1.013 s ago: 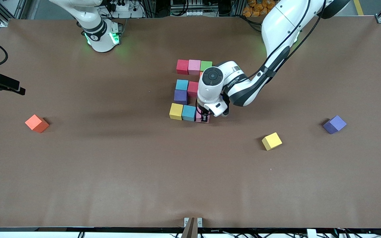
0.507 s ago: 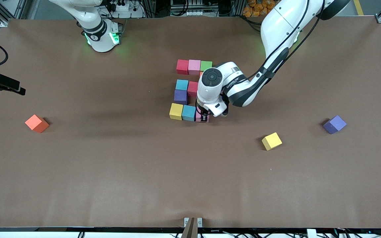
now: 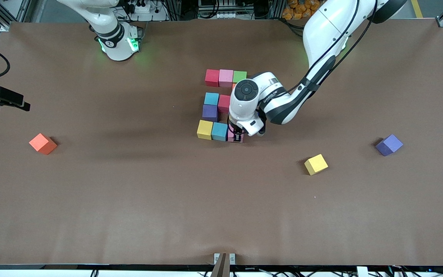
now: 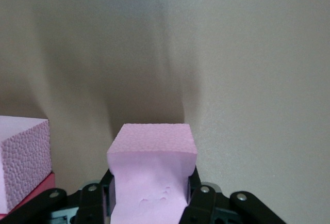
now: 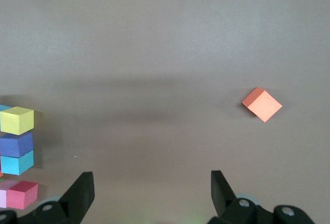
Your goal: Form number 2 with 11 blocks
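Nearly a 2: pink cube pinched at the bottom row

Down at the row of the digit nearest the front camera, the left claw point(image 3: 237, 137) pinches a pink cube point(image 4: 152, 175), its fingers point(image 4: 198, 201) pressed into the foam sides so that they dent it. The cube sits at the worktop point(image 3: 129, 200), just beside the light blue cube point(image 3: 219, 131), which touches the yellow cube point(image 3: 205, 129); those three make the row.

Above that row in the front view stand a purple cube point(image 3: 209, 112), then a second light blue cube point(image 3: 211, 99) with a red cube point(image 3: 224, 103) beside it. Farthest from the front camera lies the row of red point(image 3: 212, 77), pink point(image 3: 226, 77) and green point(image 3: 239, 76) cubes. The left arm's wrist covers the part of the digit toward its own end of the worktop.

Three loose cubes lie well apart from the digit: an orange cube point(image 3: 42, 144) toward the right arm's end, and a yellow one point(image 3: 316, 164) and a purple one point(image 3: 389, 144) toward the left arm's end.

The right claw point(image 5: 149, 195) waits with its fingers spread wide, holding nothing, over bare worktop at the right arm's end.
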Motion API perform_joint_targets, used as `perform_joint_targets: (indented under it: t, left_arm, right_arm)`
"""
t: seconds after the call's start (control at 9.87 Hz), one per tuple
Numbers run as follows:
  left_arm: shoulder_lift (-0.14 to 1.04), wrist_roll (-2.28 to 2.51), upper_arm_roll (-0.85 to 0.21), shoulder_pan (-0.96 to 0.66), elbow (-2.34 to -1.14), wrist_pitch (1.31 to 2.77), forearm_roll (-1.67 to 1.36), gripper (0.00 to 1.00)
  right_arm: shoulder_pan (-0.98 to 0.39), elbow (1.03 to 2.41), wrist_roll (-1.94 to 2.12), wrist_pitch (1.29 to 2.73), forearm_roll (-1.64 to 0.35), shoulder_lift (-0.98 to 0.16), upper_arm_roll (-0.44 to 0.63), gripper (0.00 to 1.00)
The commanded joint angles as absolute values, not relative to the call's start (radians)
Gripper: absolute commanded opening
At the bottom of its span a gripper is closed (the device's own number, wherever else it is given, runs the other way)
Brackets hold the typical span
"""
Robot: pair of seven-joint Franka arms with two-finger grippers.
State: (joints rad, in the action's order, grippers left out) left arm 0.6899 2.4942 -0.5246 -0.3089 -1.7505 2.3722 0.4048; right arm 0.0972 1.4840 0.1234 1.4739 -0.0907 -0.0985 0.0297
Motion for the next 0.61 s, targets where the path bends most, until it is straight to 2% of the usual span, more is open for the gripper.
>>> perform_joint_targets:
  t: [0.0,0.2,0.51]
  left_arm:
    - [0.704,2.516,-0.52,-0.313,-1.723,2.379,0.428,0.21]
    - [0.704,2.514,-0.52,-0.318,-1.721,2.379,0.43,0.31]
    - [0.704,2.516,-0.52,-0.319,-1.721,2.379,0.428,0.35]
  right_arm:
    - [0.101,1.463,0.123,1.466,-0.098,-0.113,0.023,1.0]
    - [0.101,1.463,0.123,1.466,-0.097,-0.114,0.023,1.0]
    - [0.101,1.463,0.123,1.466,-0.098,-0.112,0.023,1.0]
